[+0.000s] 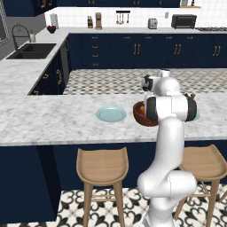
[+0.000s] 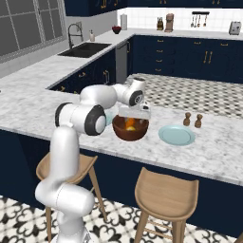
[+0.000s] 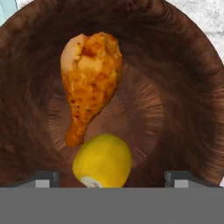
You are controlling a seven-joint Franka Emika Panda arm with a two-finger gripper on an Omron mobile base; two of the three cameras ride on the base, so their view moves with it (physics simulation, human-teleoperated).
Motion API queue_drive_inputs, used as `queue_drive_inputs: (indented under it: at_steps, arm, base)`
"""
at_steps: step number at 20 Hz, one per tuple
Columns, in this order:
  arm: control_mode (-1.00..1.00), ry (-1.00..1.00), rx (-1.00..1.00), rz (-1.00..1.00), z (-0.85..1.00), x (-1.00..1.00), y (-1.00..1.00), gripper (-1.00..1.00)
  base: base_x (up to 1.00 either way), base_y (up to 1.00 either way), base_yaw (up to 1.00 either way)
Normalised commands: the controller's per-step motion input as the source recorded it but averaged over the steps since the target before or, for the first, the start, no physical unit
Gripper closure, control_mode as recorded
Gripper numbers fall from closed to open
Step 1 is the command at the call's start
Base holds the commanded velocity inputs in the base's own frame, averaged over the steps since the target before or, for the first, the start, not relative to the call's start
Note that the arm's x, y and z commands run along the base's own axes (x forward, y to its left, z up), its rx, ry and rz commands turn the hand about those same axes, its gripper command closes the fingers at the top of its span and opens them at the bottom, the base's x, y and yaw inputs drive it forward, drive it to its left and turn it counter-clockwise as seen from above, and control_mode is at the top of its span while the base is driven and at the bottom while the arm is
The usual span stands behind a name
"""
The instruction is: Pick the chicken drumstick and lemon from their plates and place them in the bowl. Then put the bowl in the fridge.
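As the gripper (image 3: 112,178) gapes, lemon (image 3: 103,160) and drumstick (image 3: 89,83) fill the bowl (image 3: 188,105)

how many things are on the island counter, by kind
plates: 2
bowl: 1
chicken drumstick: 1, in the bowl
lemon: 1, in the bowl
small brown shakers: 2
total: 7

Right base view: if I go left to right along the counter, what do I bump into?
The bowl with the lemon in it, then the plate, then the two little brown shakers.
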Motion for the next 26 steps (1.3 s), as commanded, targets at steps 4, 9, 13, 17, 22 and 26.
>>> queue_drive_inputs:
  at_steps: [4,9,13,17,22,26]
  arm:
    - [-1.00,-0.21,0.01,-0.10,0.70,-0.85,0.00,-1.00]
    - [-1.00,-0.17,0.00,-0.34,0.57,-0.77,-0.13,-1.00]
    - [-1.00,0.20,-0.03,-0.40,0.09,0.04,-0.20,-1.00]
    - [-1.00,0.25,0.15,-0.15,0.02,0.07,-0.46,-1.00]
    - [-1.00,0.05,0.20,0.00,-0.05,0.18,-0.28,-1.00]
    - [-1.00,0.01,0.03,0.00,-0.17,0.45,-0.01,-1.00]
  base:
    - [0.00,0.00,0.00]
    - [0.00,0.00,0.00]
    - [0.00,0.00,0.00]
    - [0.00,0.00,0.00]
    - [0.00,0.00,0.00]
    - [0.00,0.00,0.00]
